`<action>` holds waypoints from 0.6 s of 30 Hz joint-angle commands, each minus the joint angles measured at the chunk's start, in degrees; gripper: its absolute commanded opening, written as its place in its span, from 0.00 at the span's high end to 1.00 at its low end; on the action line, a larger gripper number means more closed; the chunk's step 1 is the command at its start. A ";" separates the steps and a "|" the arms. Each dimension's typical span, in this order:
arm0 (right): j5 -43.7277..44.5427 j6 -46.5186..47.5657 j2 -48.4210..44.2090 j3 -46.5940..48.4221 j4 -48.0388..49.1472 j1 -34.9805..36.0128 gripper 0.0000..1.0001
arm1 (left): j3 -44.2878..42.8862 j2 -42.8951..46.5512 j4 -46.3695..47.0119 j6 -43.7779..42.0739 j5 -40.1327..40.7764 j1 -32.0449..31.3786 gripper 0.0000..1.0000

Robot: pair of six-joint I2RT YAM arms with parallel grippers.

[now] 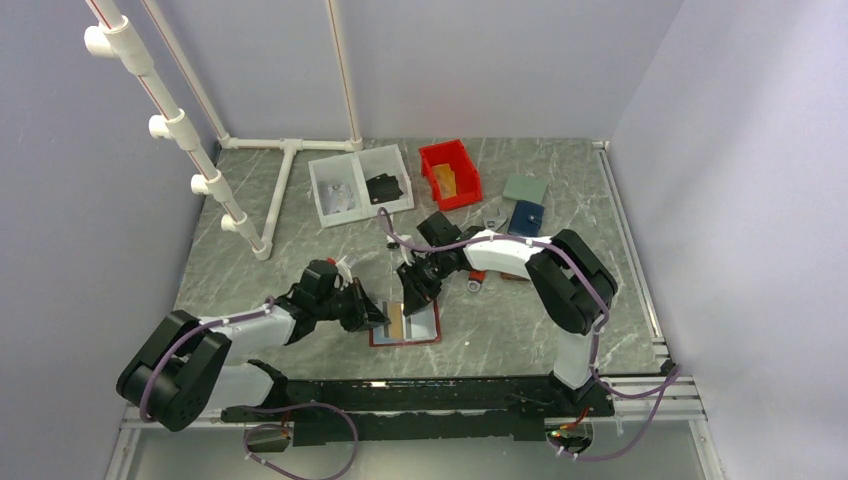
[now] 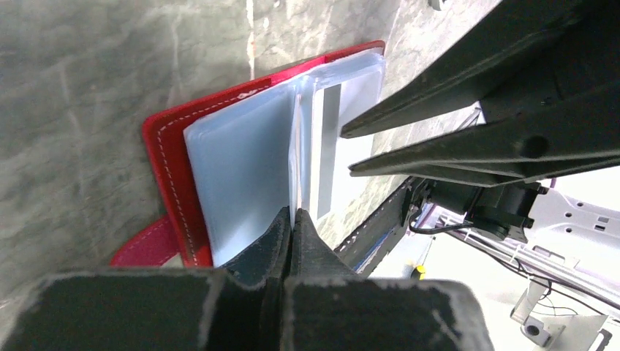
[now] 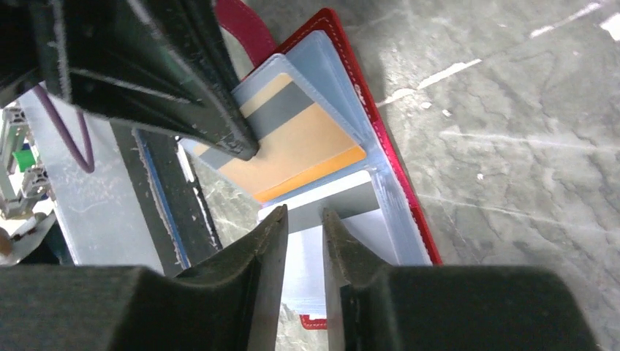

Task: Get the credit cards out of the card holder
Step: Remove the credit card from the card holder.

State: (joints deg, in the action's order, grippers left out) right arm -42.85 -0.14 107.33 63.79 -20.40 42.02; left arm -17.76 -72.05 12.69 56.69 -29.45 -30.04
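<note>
The red card holder (image 1: 428, 330) lies open on the table, its pale blue-grey pockets up. In the left wrist view its red cover (image 2: 169, 150) and strap tab (image 2: 142, 247) show at the left. My left gripper (image 2: 293, 217) is shut on the thin edge of a clear pocket leaf (image 2: 248, 161) of the holder. A tan-orange credit card (image 3: 311, 142) with a grey stripe sits in that leaf, under the left fingers (image 3: 183, 80). My right gripper (image 3: 304, 217) hovers over a white card (image 3: 365, 197) with a grey stripe, its jaws a narrow gap apart, gripping nothing.
A red bin (image 1: 450, 172) and a white two-part tray (image 1: 358, 185) stand at the back. A blue wallet (image 1: 526, 215) and a grey-green flat item (image 1: 524, 188) lie behind the right arm. A white pipe frame (image 1: 250, 200) rises at the left.
</note>
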 commanded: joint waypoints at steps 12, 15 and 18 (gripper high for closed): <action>-21.49 5.30 -3.18 2.68 -1.29 -3.90 0.57 | 5.64 18.03 11.12 -3.58 -1.41 1.39 1.00; -23.75 3.43 -3.47 2.13 0.24 -4.78 0.54 | 6.51 19.27 14.02 -3.40 -2.46 1.39 1.00; -25.37 2.31 -3.74 1.57 1.44 -5.59 0.53 | 6.77 18.96 16.71 -2.87 -3.53 1.39 1.00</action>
State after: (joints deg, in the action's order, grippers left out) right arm -62.48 3.42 106.74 65.52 -22.15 37.39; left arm -11.42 -53.65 21.30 54.46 -30.20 -28.91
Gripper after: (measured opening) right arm 0.458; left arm 0.012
